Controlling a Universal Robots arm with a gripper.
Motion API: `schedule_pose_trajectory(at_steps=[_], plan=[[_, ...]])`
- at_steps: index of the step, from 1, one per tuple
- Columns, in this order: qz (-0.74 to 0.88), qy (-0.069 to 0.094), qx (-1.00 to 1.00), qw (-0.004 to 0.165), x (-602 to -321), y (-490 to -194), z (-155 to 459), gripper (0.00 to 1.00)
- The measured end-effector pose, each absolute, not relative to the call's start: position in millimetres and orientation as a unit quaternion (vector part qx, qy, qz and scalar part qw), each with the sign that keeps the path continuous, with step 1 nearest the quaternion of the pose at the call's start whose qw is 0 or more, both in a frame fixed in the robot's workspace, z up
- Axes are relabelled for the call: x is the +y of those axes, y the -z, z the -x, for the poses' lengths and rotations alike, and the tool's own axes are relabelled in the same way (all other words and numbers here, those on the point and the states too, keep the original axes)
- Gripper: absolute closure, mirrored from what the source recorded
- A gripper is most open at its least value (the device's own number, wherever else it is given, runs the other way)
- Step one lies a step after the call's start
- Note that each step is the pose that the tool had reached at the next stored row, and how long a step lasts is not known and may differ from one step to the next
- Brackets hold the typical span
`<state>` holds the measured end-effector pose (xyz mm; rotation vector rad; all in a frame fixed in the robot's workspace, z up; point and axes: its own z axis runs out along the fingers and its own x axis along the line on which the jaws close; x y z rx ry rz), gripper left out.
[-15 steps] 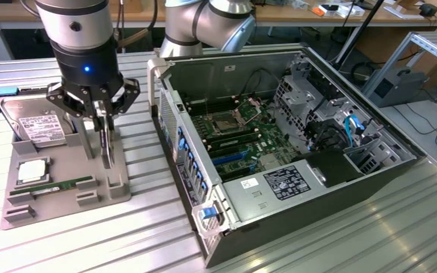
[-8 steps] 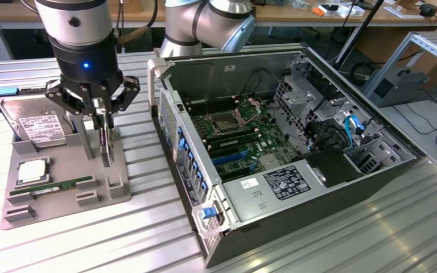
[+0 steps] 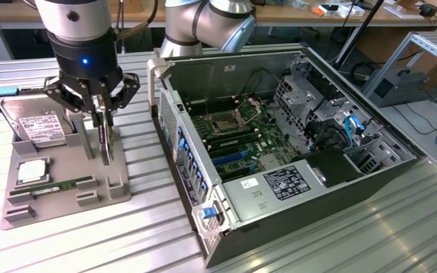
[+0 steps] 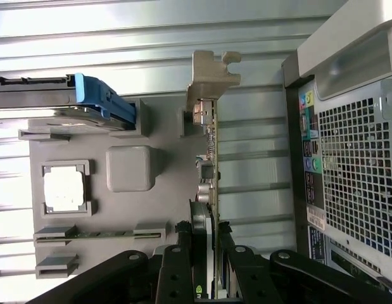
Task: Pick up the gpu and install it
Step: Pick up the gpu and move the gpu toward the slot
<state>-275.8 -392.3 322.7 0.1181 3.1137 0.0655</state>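
The gpu (image 3: 106, 147) stands on edge over the grey parts tray (image 3: 66, 162), a thin dark card. In the wrist view I see the gpu (image 4: 213, 149) edge-on, with its silver bracket (image 4: 211, 76) at the far end. My gripper (image 3: 104, 122) comes down on it from above. The black fingers (image 4: 182, 253) press against both faces of the card near its end, so my gripper (image 4: 204, 233) is shut on it. The card's lower edge is lifted clear of the tray's slots.
The tray holds a silver hard drive (image 3: 40, 122), a CPU (image 3: 32, 170) and a green RAM stick (image 3: 55, 186). The open computer case (image 3: 355, 170) lies on the exterior view's right, motherboard (image 3: 238, 139) exposed. Ribbed metal tabletop (image 3: 127, 239) lies around both.
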Motion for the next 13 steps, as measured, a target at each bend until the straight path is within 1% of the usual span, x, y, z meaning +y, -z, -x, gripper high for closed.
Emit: schedule_pose_trajectory(at_steps=[13], plan=[[-0.038, -0.021, 0.999, 0.013, -392.3, -332.7, 275.7, 0.73]])
